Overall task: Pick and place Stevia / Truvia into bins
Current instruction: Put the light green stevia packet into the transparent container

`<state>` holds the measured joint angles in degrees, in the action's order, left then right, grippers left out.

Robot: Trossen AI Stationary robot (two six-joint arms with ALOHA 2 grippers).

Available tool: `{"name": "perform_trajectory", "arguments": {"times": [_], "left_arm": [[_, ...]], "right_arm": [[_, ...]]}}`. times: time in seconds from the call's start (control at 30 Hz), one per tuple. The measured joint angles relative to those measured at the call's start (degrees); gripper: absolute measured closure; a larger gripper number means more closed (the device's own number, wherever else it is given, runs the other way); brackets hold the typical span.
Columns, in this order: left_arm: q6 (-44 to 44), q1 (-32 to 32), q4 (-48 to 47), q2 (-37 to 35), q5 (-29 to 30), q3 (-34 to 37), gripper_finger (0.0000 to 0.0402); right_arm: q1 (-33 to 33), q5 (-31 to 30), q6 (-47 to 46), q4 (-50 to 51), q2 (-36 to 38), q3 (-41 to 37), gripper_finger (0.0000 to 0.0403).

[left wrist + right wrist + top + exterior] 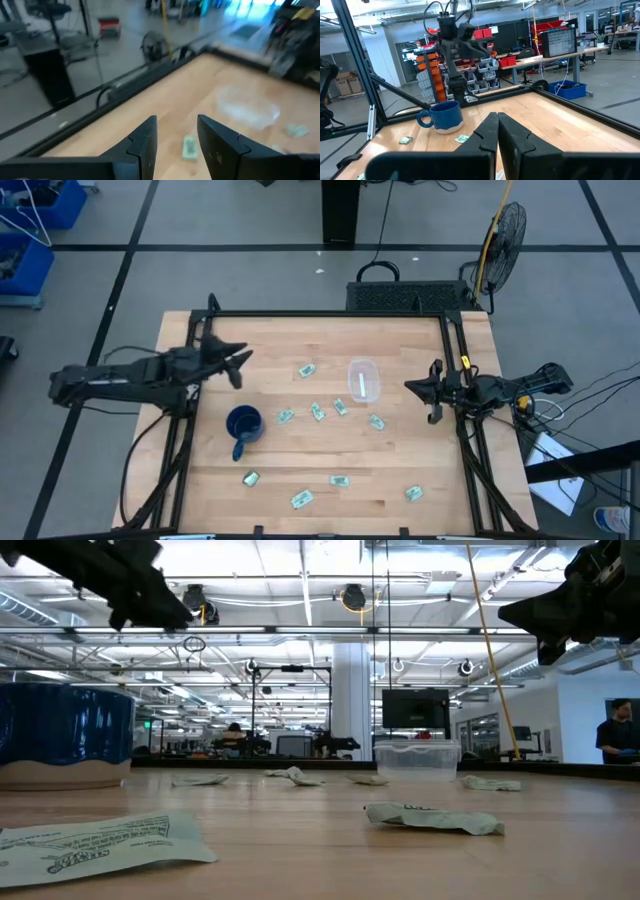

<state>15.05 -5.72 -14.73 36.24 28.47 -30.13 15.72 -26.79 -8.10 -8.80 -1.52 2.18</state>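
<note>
1. Pale wood table (400, 480) carries everything; the left gripper (238, 366) hangs above its left part with the two fingers (145, 145) spread apart and nothing between them.
2. Just ahead of that gripper, toward the table's middle, one Stevia packet (307, 370) lies flat on the wood; the left wrist view shows it in the gap between the fingers, farther out, not touched.
3. The clear bin (364, 379) stands beyond that packet from the left gripper, and lies between the two grippers, nearer the right one. In the low view it appears as a see-through tub resting on the table.
4. The right gripper (420, 390) hovers over the table's right edge, close beside the bin, with its fingers (515, 135) pressed together and holding nothing.
5. The dark blue mug (243, 425) sits below and just inward of the left gripper, apart from it.
6. The other packets (316, 412) are scattered loose: a small cluster between mug and bin, one (376, 421) close to the right gripper's tip, and several (340, 480) along the near side of the table, well apart from both grippers.
7. All visible packets lie on the wood, outside the bin.
</note>
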Motion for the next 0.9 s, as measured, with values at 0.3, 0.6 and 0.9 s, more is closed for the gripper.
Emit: {"name": "perform_trajectory", "arguments": {"times": [0.3,0.6,0.9], "left_arm": [[3.7,-2.5,5.7,16.5,0.0,0.7,0.0256],[2.9,-2.5,14.7,23.0,-0.4,0.7,0.0256],[2.0,-2.4,19.5,23.1,-0.6,0.7,0.0256]], "right_arm": [[0.0,-6.6,4.1,-5.5,0.0,0.0,0.0399],[0.0,3.4,11.7,-7.2,-7.7,11.1,0.0399],[0.9,16.0,7.8,8.2,-39.9,35.8,0.0399]]}}
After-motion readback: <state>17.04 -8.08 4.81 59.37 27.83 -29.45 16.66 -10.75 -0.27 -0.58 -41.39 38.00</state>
